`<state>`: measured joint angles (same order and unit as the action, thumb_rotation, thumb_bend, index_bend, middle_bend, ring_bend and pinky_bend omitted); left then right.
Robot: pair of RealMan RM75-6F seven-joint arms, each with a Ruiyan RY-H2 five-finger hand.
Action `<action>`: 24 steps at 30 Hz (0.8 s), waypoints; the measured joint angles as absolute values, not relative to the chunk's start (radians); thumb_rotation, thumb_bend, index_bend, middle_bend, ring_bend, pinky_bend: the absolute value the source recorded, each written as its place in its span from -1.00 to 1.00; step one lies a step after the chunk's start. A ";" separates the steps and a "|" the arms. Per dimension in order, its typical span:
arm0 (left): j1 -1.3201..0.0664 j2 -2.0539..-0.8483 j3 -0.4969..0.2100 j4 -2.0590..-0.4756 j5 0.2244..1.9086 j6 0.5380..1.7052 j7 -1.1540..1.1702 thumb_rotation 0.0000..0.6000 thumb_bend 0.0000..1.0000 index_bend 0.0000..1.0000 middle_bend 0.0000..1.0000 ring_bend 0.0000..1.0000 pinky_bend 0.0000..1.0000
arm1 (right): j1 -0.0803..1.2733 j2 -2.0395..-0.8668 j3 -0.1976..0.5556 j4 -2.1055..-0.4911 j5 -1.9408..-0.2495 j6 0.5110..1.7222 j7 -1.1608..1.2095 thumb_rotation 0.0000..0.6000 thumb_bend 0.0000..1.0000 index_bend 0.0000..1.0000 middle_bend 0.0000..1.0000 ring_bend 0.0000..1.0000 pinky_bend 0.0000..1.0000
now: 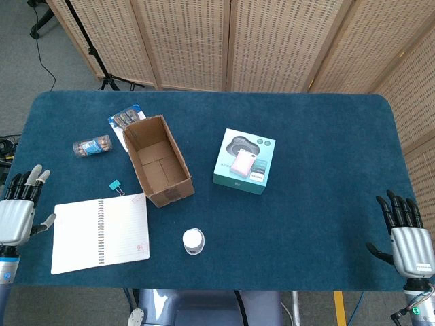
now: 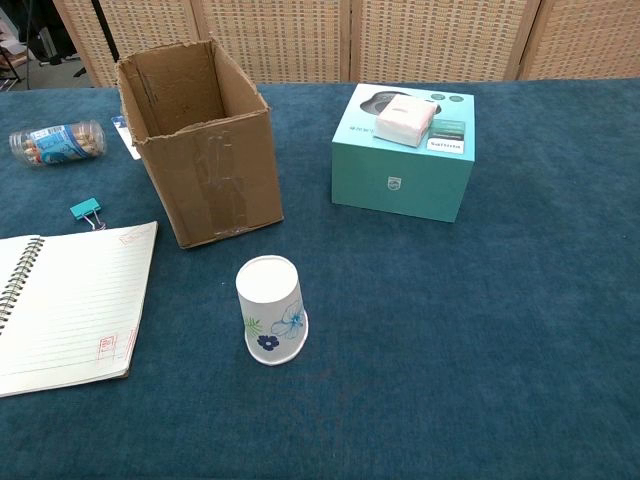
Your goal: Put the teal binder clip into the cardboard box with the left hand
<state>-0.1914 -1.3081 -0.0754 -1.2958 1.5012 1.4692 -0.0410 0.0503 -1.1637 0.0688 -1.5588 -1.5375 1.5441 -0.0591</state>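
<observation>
The teal binder clip (image 1: 114, 185) (image 2: 86, 209) lies on the blue table just above the open notebook and left of the cardboard box. The cardboard box (image 1: 158, 160) (image 2: 200, 140) stands open-topped and empty. My left hand (image 1: 19, 207) hovers at the table's left edge, fingers apart, holding nothing, well left of the clip. At the front right corner my right hand (image 1: 408, 234) is likewise spread and empty. Neither hand shows in the chest view.
An open spiral notebook (image 1: 102, 232) (image 2: 60, 305) lies front left. An upturned paper cup (image 1: 193, 241) (image 2: 271, 310) stands in front of the box. A teal product box (image 1: 245, 161) (image 2: 405, 150) sits mid-table. A plastic jar (image 1: 92, 146) (image 2: 55, 142) lies on its side; a card (image 1: 126, 119) lies behind the box.
</observation>
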 measured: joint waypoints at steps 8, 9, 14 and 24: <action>-0.187 -1.307 -0.074 -1.295 1.503 1.477 -0.049 1.00 -0.59 -1.00 -1.00 -1.00 -1.00 | 0.050 -1.164 0.063 -1.559 -1.546 1.543 -0.062 1.00 -0.69 -1.00 -1.00 -1.00 -1.00; -0.187 -1.307 -0.074 -1.295 1.504 1.479 -0.049 1.00 -0.59 -1.00 -1.00 -1.00 -1.00 | 0.050 -1.164 0.062 -1.559 -1.549 1.544 -0.062 1.00 -0.69 -1.00 -1.00 -1.00 -1.00; -0.189 -1.309 -0.073 -1.291 1.511 1.481 -0.047 1.00 -0.59 -1.00 -1.00 -1.00 -1.00 | 0.050 -1.164 0.062 -1.560 -1.549 1.547 -0.063 1.00 -0.69 -1.00 -1.00 -1.00 -1.00; -0.195 -1.311 -0.071 -1.291 1.511 1.470 -0.043 1.00 -0.59 -1.00 -1.00 -1.00 -1.00 | 0.047 -1.165 0.064 -1.561 -1.544 1.550 -0.064 1.00 -0.69 -1.00 -1.00 -1.00 -1.00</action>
<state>-0.1951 -1.3112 -0.0710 -1.2907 1.5109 1.4695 -0.0433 0.0473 -1.1646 0.0642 -1.5613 -1.5442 1.5497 -0.0642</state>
